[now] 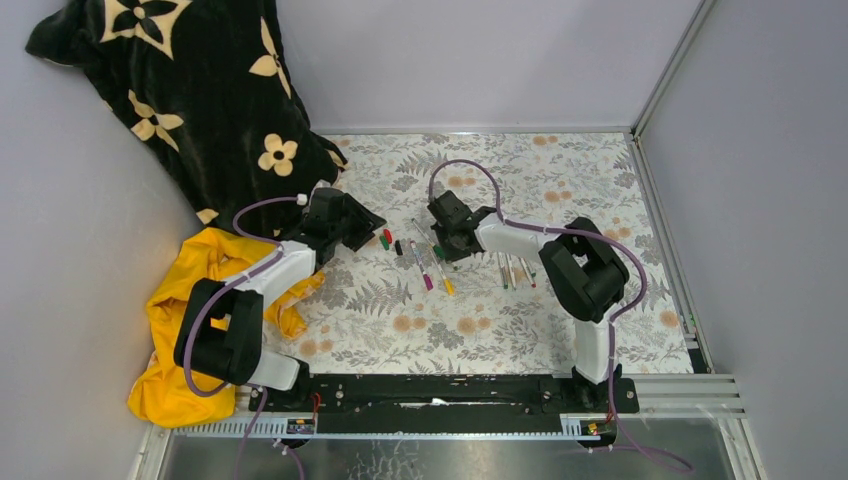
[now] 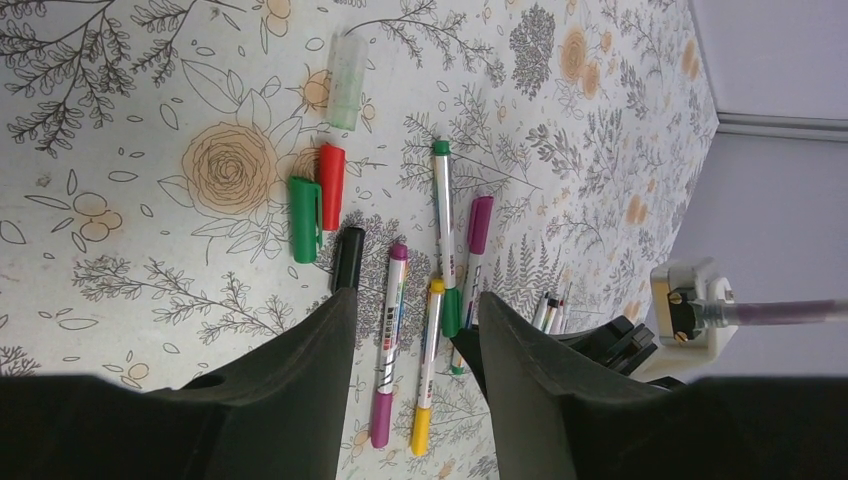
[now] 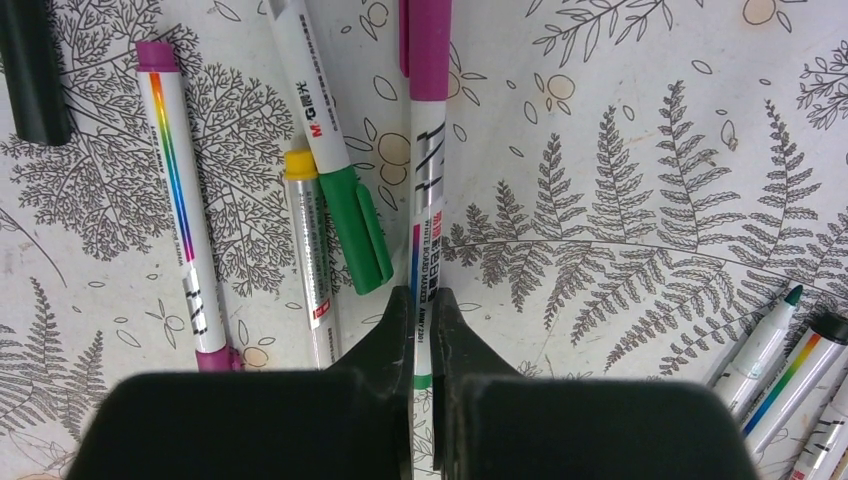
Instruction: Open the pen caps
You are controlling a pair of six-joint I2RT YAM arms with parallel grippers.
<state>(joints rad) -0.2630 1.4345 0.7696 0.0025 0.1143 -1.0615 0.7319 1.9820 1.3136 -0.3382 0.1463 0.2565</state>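
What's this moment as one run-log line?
left claw: open over pens | right claw: shut on magenta-capped pen | loose: green cap, red cap, black cap

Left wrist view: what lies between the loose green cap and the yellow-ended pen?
A black cap, then a magenta-ended pen, lying side by side; the left wrist view shows both.

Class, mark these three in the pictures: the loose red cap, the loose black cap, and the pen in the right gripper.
red cap (image 2: 331,186): left wrist view, middle of its body.
black cap (image 2: 348,258): left wrist view, middle of its body.
gripped pen (image 3: 428,190): right wrist view, middle of its white barrel.
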